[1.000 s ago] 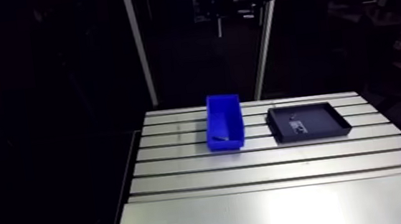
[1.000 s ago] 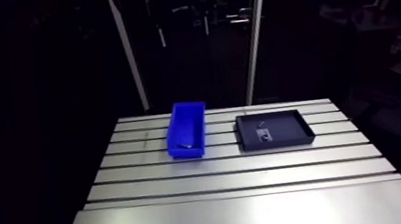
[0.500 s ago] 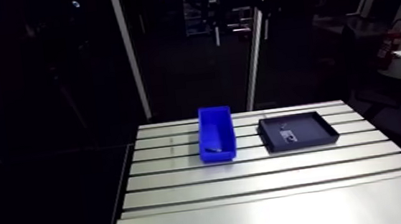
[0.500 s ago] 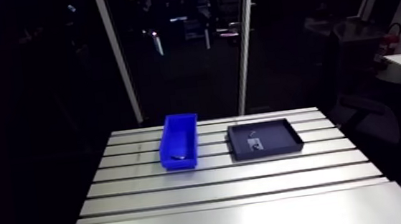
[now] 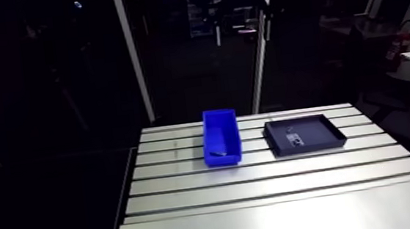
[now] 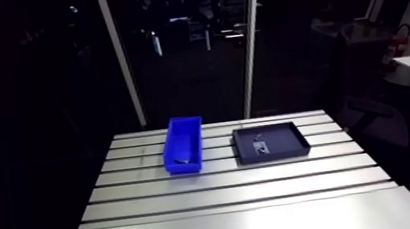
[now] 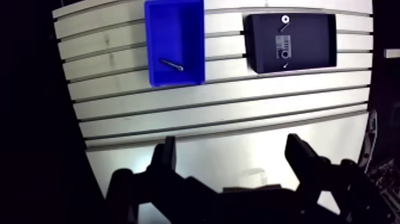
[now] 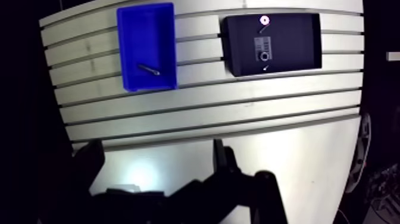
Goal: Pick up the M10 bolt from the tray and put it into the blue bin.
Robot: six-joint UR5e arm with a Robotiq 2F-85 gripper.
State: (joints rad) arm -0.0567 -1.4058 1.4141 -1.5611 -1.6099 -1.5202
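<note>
The tool (image 7: pixel 232 152) is seen wide open with nothing gripped, held above the near part of the desk (image 7: pixel 226 113). Well ahead of it, the M10 bolt (image 7: pixel 171 64) is found lying inside the blue bin (image 7: pixel 156 30). The black tray (image 7: pixel 309 42) is set beside the bin, apart from it.

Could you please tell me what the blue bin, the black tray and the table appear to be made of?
Blue bin: probably moulded plastic, uniform saturated colour.
Black tray: matte, perhaps plastic or coated metal; unclear.
Table: bare aluminium, silvery slotted surface with glare.
</note>
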